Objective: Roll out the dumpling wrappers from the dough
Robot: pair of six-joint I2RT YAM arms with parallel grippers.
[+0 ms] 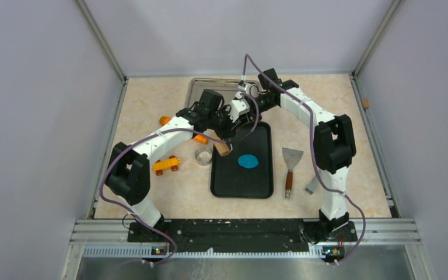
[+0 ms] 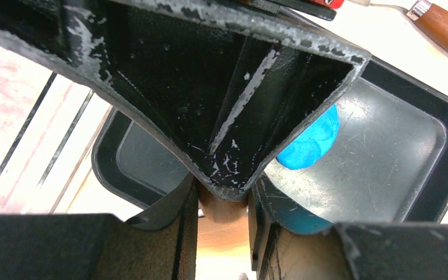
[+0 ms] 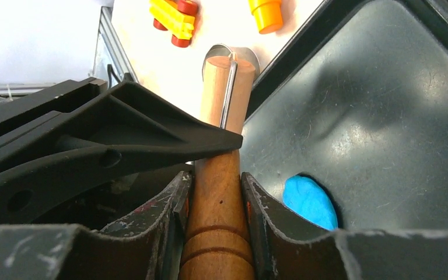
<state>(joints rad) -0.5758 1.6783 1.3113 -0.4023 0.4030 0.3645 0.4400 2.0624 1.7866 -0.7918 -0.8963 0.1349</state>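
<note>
Both arms clamp a wooden rolling pin (image 3: 220, 87) over far-left corner of black tray (image 1: 233, 188): L gripper (image 2: 221, 204) nearer its tip, R gripper (image 3: 216, 201) behind. Blue dough (image 1: 248, 161) lies mid-tray, apart from pin.

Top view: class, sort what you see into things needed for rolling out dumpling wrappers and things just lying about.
Belongs to the job: dough, rolling pin, black tray, ring cutter.
Lying about: yellow toy car, orange cylinder, scraper.
</note>
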